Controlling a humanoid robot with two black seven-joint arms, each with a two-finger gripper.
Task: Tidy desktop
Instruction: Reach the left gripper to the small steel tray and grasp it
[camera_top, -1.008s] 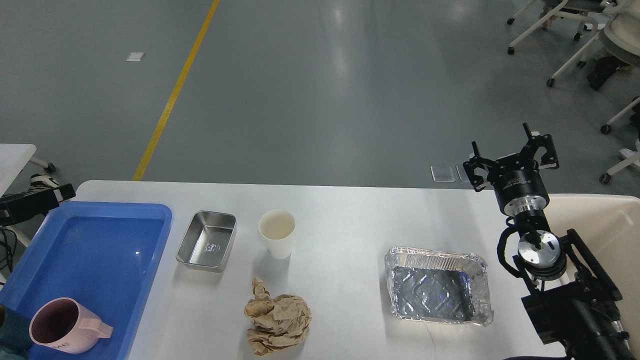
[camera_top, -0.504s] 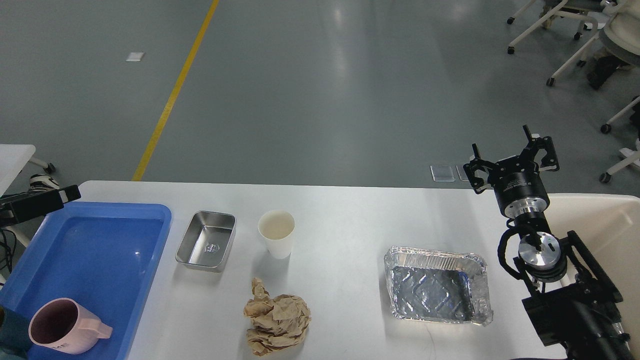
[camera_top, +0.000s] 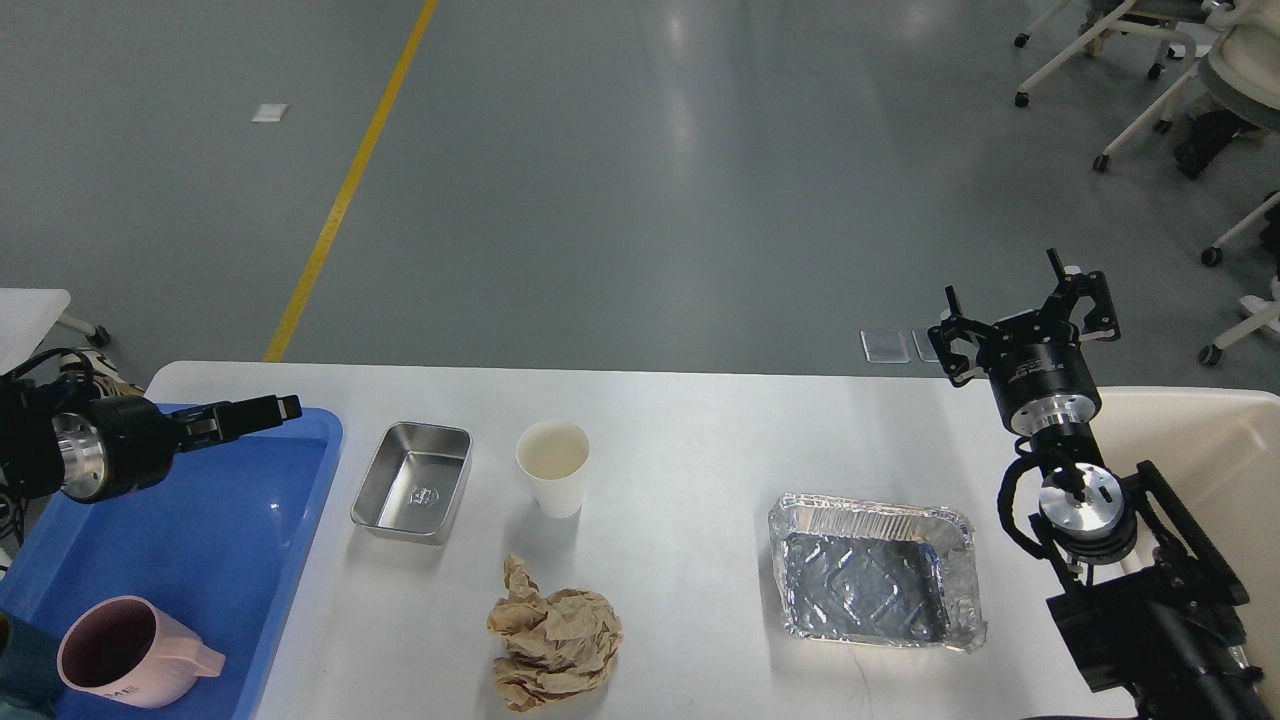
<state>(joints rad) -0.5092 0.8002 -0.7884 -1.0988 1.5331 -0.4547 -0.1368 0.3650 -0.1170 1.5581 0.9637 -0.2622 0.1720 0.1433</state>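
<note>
The white desktop (camera_top: 700, 440) holds a small steel tray (camera_top: 412, 482), a white paper cup (camera_top: 552, 467), a crumpled ball of brown paper (camera_top: 553, 637) and an empty foil tray (camera_top: 872, 585). My left gripper (camera_top: 285, 407) comes in from the left and hangs over the far edge of the blue tray (camera_top: 200, 520), left of the steel tray. It shows as one dark bar, so its fingers cannot be told apart. My right gripper (camera_top: 1005, 300) is open and empty, raised above the table's far right edge, behind the foil tray.
A pink mug (camera_top: 125, 655) lies in the blue tray's near corner. A cream-coloured bin (camera_top: 1200, 470) stands at the table's right end, beside my right arm. Office chairs (camera_top: 1150, 60) stand on the grey floor at the far right.
My left arm has swung in from the left edge, and its gripper now reaches right over the blue tray's far edge. The right arm and the objects have not moved.
</note>
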